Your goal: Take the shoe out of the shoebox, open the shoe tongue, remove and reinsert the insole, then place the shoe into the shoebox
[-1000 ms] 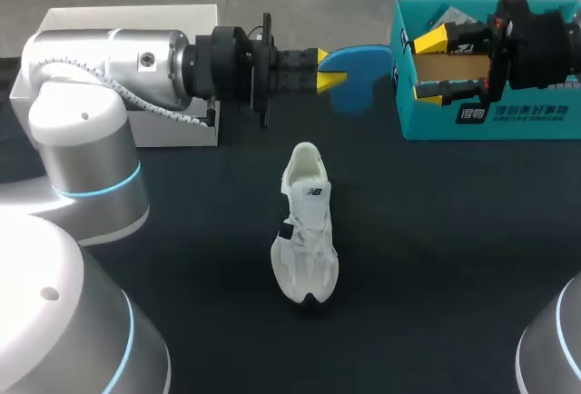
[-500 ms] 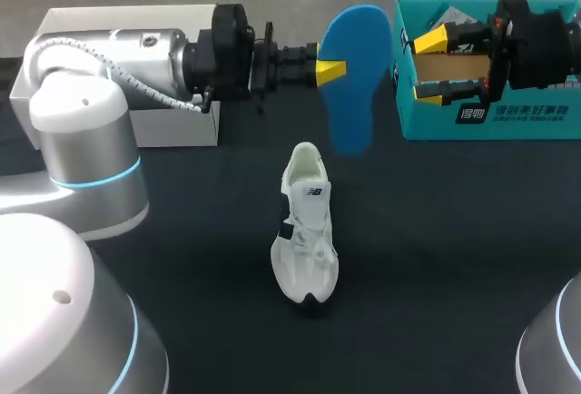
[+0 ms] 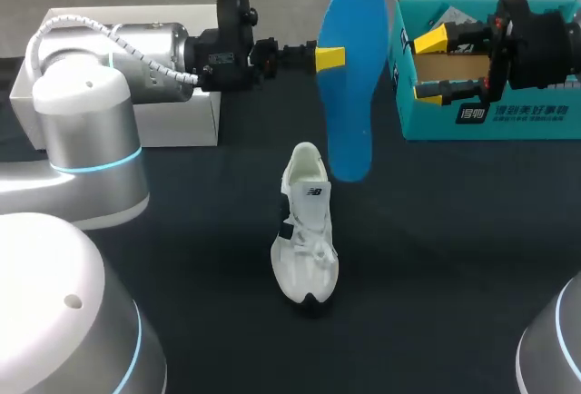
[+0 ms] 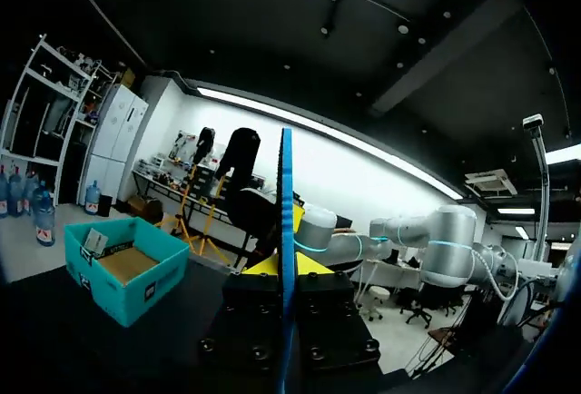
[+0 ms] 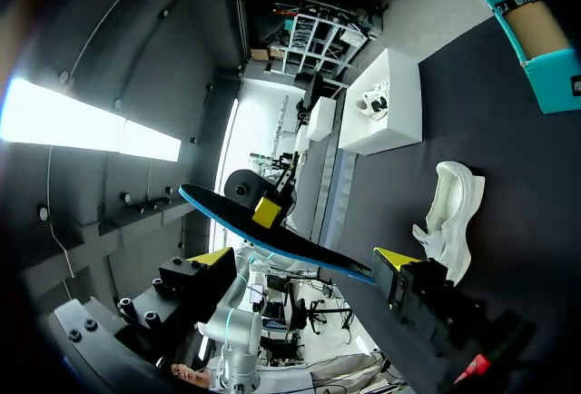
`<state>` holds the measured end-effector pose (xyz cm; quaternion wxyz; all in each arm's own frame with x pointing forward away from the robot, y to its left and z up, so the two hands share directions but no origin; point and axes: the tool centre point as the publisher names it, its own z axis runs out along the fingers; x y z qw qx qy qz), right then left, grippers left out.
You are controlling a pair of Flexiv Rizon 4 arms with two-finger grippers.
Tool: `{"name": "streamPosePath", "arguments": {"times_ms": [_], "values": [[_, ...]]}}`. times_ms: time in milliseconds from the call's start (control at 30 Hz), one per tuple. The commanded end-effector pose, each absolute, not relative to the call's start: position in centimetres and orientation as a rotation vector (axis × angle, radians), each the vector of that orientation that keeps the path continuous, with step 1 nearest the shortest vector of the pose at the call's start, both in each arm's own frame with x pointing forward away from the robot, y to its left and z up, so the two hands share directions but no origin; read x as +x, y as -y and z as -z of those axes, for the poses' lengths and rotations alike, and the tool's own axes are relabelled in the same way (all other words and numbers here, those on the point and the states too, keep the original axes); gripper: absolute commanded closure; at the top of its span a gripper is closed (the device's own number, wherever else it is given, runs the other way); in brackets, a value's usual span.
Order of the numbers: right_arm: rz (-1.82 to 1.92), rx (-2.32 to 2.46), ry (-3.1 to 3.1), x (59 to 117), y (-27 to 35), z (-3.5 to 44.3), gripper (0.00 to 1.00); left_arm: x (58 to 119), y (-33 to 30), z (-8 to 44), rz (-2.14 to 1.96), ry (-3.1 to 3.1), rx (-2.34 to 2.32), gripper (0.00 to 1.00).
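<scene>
Far left, a white box (image 3: pixel 172 126) sits at the back of the dark counter (image 3: pixel 454 276). The left arm (image 3: pixel 91 131) comes in across the front of it. Its wrist has rolled over the last second, and that is the one real change here.

The left pincer (image 3: pixel 329 56) is clamped on the blue insole (image 3: pixel 349 85), which the wrist view shows edge-on between the fingers. A second ago the insole showed only as a short blue shape at the fingertips. Now it hangs tall and upright with its broad face to the room. Its lower end seems to sit just behind the heel of the white shoe (image 3: pixel 306 231).

The shoe has not moved. It stands on its sole in the middle of the counter, toe toward the near edge, collar open to the sky. From the right wrist's side, the insole is clear of the shoe, in the air.

Right of that sits the teal shoebox (image 3: pixel 490 113). The right pincer (image 3: pixel 431 67) hovers over it as before, fingers apart and holding nothing.

So the insole is out and turned for its return — the reinsertion looks to be next, with the boxing of the shoe still to come.
</scene>
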<state>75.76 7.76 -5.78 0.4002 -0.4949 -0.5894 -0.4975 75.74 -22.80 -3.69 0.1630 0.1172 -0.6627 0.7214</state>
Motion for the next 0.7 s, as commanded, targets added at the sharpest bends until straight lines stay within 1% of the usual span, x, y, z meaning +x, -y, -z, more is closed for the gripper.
{"name": "streamPosePath", "arguments": {"times_ms": [33, 200, 233, 433, 700], "values": [[1.258, -1.254, 1.491, 75.8, -7.9, 5.8, 0.00, 75.7, 23.0, 3.5, -1.602, 1.496, 0.885, 1.00], [1.258, -1.254, 1.491, 75.8, -7.9, 5.8, 0.00, 75.7, 23.0, 3.5, -1.602, 1.496, 0.885, 1.00], [1.258, -1.254, 1.491, 75.8, -7.9, 5.8, 0.00, 75.9, 23.0, 3.6, -1.523, 1.490, 0.919, 1.00], [1.258, -1.254, 1.491, 75.8, -7.9, 5.8, 0.00, 76.2, 23.0, 4.3, -1.331, 1.369, 1.033, 1.00], [1.258, -1.254, 1.491, 75.8, -7.9, 5.8, 0.00, 76.5, 23.5, 5.7, -1.259, 1.318, 1.069, 1.00]]}}
